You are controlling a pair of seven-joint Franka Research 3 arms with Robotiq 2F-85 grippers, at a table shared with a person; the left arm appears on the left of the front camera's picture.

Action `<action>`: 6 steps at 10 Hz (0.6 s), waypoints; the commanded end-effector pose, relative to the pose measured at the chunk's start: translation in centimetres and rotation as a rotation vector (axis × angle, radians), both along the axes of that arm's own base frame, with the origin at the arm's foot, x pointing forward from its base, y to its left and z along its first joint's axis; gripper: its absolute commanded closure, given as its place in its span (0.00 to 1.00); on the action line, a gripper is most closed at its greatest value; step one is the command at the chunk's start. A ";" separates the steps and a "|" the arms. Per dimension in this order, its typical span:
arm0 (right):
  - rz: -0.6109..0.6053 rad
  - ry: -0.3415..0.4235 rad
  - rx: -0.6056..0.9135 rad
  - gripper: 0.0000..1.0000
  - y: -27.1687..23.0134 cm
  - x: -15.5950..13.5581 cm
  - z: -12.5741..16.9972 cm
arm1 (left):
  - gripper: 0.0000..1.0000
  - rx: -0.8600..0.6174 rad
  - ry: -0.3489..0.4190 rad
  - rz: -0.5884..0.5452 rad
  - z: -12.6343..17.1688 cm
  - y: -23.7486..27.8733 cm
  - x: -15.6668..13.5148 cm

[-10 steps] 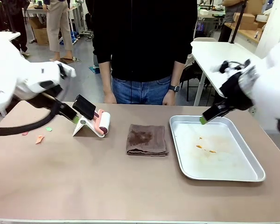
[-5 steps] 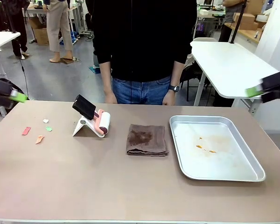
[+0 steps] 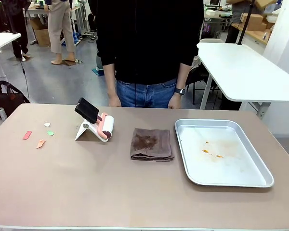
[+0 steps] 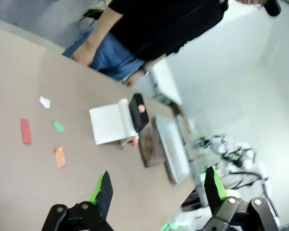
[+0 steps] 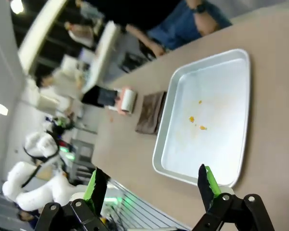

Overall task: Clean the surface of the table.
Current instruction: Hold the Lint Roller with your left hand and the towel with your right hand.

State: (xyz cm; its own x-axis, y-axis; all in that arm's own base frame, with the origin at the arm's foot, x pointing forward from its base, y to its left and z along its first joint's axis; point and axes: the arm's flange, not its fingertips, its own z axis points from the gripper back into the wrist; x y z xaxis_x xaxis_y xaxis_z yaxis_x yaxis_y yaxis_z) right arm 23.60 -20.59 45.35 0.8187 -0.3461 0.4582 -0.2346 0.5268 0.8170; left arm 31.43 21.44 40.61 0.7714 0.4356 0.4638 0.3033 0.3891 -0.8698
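We had pulled both arms back from the wide, matte brownish-tan table (image 3: 115,192). The left gripper (image 4: 157,174) and right gripper (image 5: 150,171) stood spread and empty. The small coloured paper scraps (image 3: 40,143) lay uncleared near its left end, so cleaning seemed unstarted.

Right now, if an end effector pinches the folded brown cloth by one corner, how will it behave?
The brown cloth is probably floppy: it lies folded in soft layers, so a corner pinch would likely unfold it. Pushed, it may bunch rather than slide on the matte table.
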 end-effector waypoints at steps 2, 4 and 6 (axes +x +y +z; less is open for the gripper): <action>-0.073 -0.010 0.183 0.00 -2.8 -1.5 -5.8 | 0.00 -0.010 -0.001 -0.014 -4.2 2.6 0.9; -0.113 -0.032 0.174 0.00 -3.1 -2.0 -6.6 | 0.00 -0.033 -0.041 0.015 -4.6 2.0 0.7; -0.117 0.006 0.192 0.00 -4.3 -2.3 -6.8 | 0.00 -0.045 0.008 0.007 -5.2 2.0 -0.2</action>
State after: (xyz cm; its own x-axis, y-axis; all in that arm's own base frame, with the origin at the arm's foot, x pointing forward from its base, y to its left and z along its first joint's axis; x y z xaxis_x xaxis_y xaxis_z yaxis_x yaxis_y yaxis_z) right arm 21.65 -25.24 38.25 0.7590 -0.5320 0.3753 -0.1650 0.4004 0.9013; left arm 31.87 23.16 35.21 0.7709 0.4601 0.4405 0.2856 0.3685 -0.8847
